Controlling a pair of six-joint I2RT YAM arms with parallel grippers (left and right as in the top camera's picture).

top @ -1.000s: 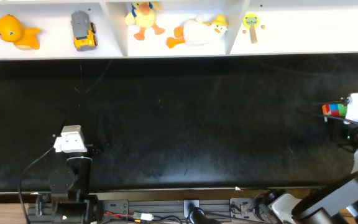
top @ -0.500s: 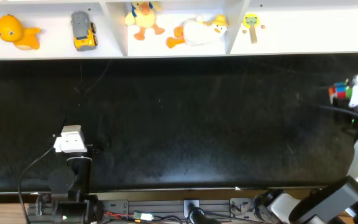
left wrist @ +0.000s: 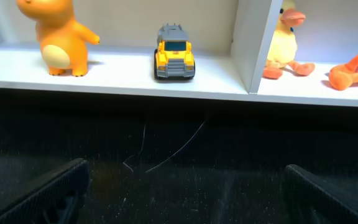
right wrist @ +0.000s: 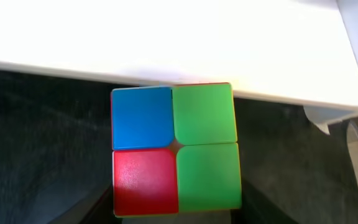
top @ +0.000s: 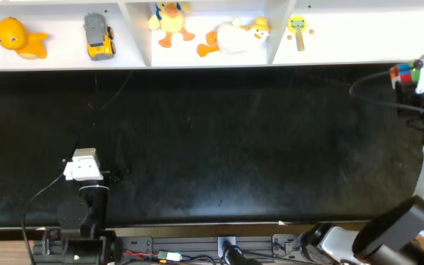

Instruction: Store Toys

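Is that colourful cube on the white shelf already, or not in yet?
Not in. The cube hangs at the white shelf's front edge, mostly over the dark tabletop, not resting on the shelf.

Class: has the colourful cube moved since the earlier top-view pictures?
Yes: the cube, in the right end effector, moved up the view toward the white shelf.

- Orange toy [left wrist: 61,37], near the left end of the shelf [left wrist: 104,78]: its head is cut off by the picture's top edge.
- White duck [left wrist: 352,73]: mostly cut off at the right edge, with one orange foot showing.
- Small green toy [top: 298,28], in the shelf's right compartment: too small to identify.
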